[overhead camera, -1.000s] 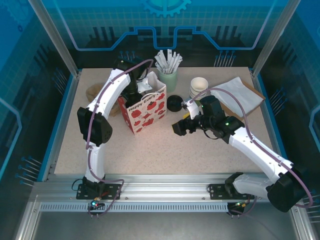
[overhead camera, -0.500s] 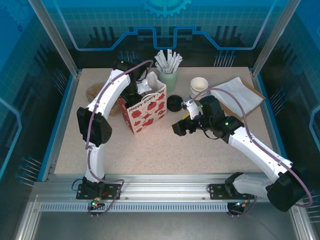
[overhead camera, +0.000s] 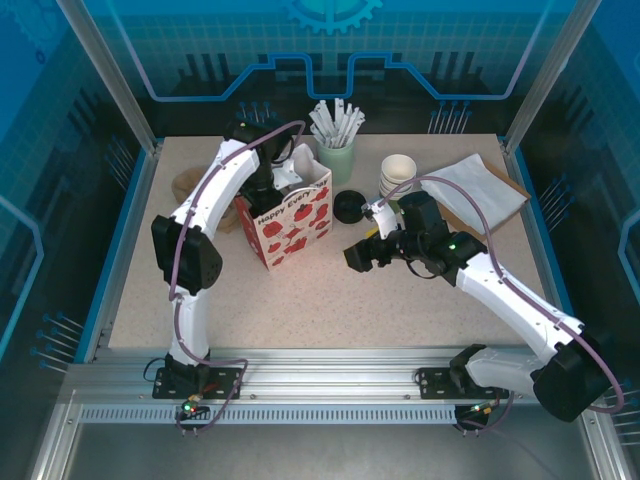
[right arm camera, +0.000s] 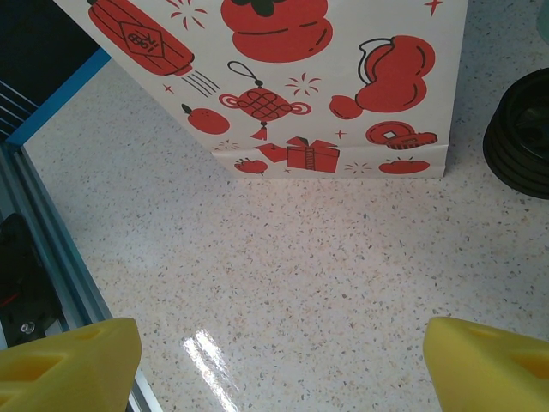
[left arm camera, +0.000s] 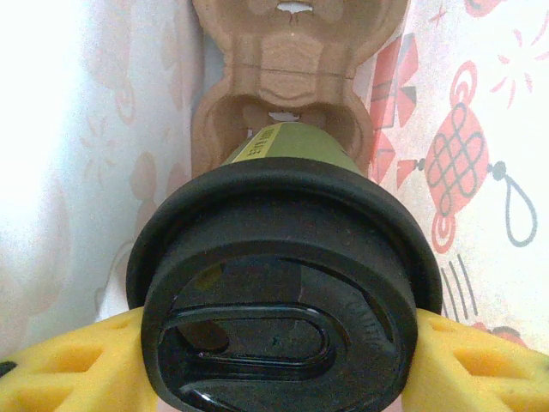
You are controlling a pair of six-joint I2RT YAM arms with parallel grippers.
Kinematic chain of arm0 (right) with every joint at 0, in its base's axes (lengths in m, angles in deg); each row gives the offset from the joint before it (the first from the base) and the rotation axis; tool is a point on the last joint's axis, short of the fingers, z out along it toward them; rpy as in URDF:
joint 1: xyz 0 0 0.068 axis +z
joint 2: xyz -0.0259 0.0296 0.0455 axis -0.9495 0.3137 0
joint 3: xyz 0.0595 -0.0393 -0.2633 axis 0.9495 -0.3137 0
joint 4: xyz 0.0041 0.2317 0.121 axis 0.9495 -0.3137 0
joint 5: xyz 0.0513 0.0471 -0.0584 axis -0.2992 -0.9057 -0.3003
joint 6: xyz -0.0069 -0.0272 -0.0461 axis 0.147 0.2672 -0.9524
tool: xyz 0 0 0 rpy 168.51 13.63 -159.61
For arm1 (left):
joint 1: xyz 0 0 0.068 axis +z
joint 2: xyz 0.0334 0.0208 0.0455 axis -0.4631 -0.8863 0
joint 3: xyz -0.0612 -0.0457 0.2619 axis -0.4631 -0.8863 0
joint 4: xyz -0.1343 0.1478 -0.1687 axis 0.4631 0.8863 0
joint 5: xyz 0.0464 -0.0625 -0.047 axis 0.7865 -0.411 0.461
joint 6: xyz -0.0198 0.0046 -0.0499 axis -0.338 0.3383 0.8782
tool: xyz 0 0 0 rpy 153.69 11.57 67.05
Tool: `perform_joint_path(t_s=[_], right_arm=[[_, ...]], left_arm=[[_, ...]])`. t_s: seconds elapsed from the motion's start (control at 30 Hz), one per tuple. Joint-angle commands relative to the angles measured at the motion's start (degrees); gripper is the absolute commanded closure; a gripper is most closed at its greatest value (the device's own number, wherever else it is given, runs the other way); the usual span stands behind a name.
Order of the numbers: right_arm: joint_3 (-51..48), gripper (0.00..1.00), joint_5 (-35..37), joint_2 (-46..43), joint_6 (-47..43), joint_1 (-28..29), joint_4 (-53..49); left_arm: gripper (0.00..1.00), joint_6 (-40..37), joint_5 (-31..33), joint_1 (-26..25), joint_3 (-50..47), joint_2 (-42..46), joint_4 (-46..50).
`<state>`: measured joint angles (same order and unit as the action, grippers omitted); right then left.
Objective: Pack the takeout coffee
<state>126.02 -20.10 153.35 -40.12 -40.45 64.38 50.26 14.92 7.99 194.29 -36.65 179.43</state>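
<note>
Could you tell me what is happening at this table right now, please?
The left gripper grips a lidded green coffee cup by its sides, inside the red-and-white paper bag. The cup is at a slot of the brown cardboard cup carrier lying in the bag; whether it is seated is hard to tell. The right gripper hangs open and empty over the table in front of the bag, near a stack of black lids.

Bag walls tight round cup; tabletop in front of bag free.
</note>
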Motion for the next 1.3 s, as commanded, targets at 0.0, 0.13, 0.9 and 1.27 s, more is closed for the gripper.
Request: perform_joint_path(t_s=[0.0, 0.13, 0.9, 1.27], right_arm=[[0.11, 0.13, -0.48, 0.54, -0.67, 1.03, -0.15], [0.20, 0.13, -0.50, 0.66, -0.72, 1.06, -0.16], [-0.07, 0.13, -0.58, 0.54, -0.42, 1.17, 0.02], [-0.23, 0.13, -0.53, 0.44, -0.44, 1.17, 0.02]], left_arm=[[0.52, -0.04, 0.88, 0.86, 0.30, -0.76, 1.83], [0.51, -0.04, 0.88, 0.90, 0.53, -1.81, 1.70], [0.50, 0.43, 0.88, 0.96, 0.75, -2.53, 1.06], [0.50, 0.49, 0.79, 0.96, 0.37, -2.20, 0.96]])
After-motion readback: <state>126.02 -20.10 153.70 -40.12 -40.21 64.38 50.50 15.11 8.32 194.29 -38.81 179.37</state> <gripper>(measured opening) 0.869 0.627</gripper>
